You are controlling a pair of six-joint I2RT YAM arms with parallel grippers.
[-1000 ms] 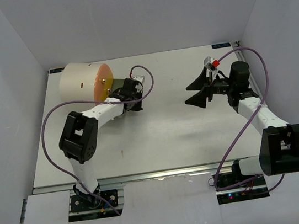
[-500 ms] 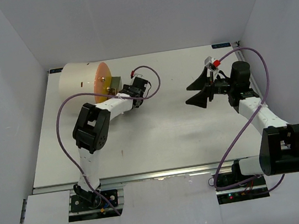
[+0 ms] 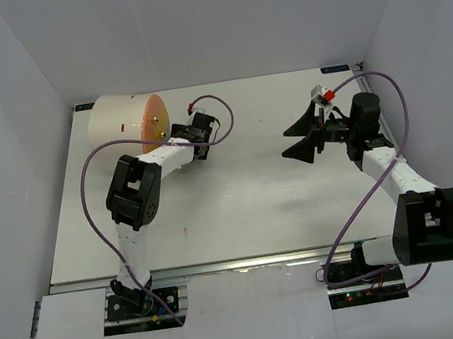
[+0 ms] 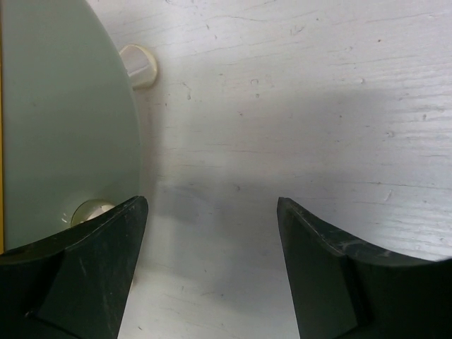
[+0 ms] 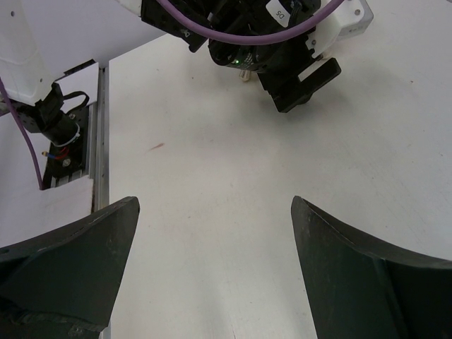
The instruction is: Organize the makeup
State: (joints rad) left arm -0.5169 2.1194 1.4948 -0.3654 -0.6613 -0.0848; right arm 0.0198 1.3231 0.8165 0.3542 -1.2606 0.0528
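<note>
Hovering near the far left corner of the table [image 3: 239, 197], the left gripper [image 4: 212, 205] has its jaws spread wide, holding nothing, beside the orange face of the big cream cylinder [image 3: 117, 122], likely to reach things there. The right gripper [image 5: 215, 205] hangs just as wide and empty near the far right edge, waiting. No makeup shows clearly; a small pale round thing [image 4: 138, 63] beside the cylinder may be a sponge.

Surface under my arms: a white, scuffed flat table [image 3: 248, 200]. At its far left corner I note a big cream cylinder with an orange face [image 3: 123, 125], lying on its side. A small cream rounded item [image 4: 138, 65] lies on the table just beside the cylinder's end. One small dark mark [image 3: 182, 229] shows nearer my left base.
</note>
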